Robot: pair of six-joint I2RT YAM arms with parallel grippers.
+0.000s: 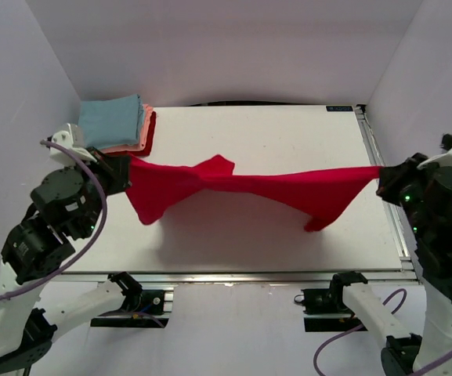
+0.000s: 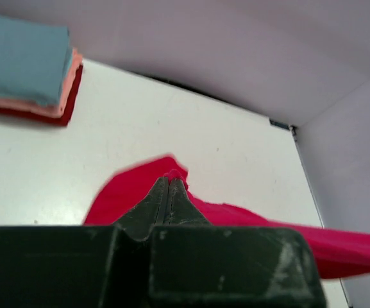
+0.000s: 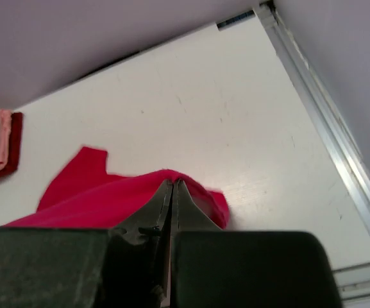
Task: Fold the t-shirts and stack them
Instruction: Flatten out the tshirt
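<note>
Stretching from the left gripper (image 1: 124, 171) to the right gripper (image 1: 382, 182), the red shirt (image 1: 233, 184) hangs over the middle of the table (image 1: 288, 133), twisted left of centre; only the top view shows that span. Each wrist view shows its jaws pressed tight on the cloth. The left wrist view shows the stack (image 2: 24, 70) at the far left corner in layers: blue, salmon, red.

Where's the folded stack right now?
In the top view the folded stack sits at the far-left corner of the table, light blue on top, just beyond the left gripper that pinches the red t-shirt.
</note>
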